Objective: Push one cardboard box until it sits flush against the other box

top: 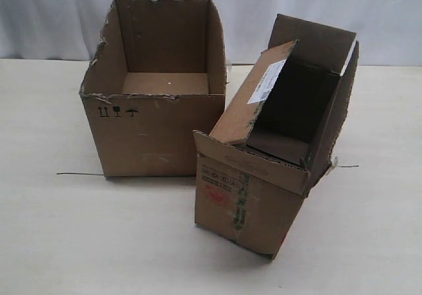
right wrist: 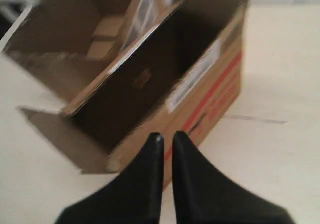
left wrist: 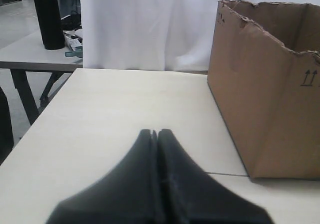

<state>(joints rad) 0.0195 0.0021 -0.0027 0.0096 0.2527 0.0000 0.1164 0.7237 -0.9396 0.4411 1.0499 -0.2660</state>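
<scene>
Pale table (top: pixel 79 242), white curtain (top: pixel 53 18) behind.

Handling symbols (top: pixel 118 112) on box (top: pixel 155 133).

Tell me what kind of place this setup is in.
Probably a lab or workshop room. A pale table stands before a white curtain and holds only two worn boxes; a second table beyond carries a black cylinder.

The pale bench (top: pixel 79 242) carries the wide torn-rimmed box (top: pixel 155 133) and, just beside it at an angle, the narrower flapped box (top: pixel 247 206). Thin dark lines (top: pixel 79 173) lie on its surface.
</scene>
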